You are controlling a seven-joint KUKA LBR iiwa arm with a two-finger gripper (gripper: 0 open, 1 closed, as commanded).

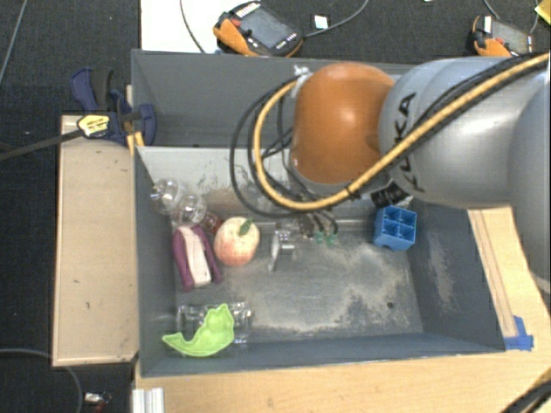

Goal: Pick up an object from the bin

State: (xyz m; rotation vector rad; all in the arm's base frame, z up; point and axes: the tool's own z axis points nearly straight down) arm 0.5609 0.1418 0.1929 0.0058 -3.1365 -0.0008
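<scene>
Gripper [284, 246] low beside an apple [236, 241] in the grey bin [344, 304].
Front left lies a green floppy piece [202, 338]; behind it a purple-and-white block [191, 258], the apple, and the gripper just right of it, grip impossible to tell; a blue gridded block [394, 227] farther right; the arm [465, 136] reads "KUKA".

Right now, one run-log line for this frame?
gripper low over grey metal bin floor, just view-right of round red-yellow apple | purple-pink block left of apple | blue gridded plastic cube farther right
</scene>
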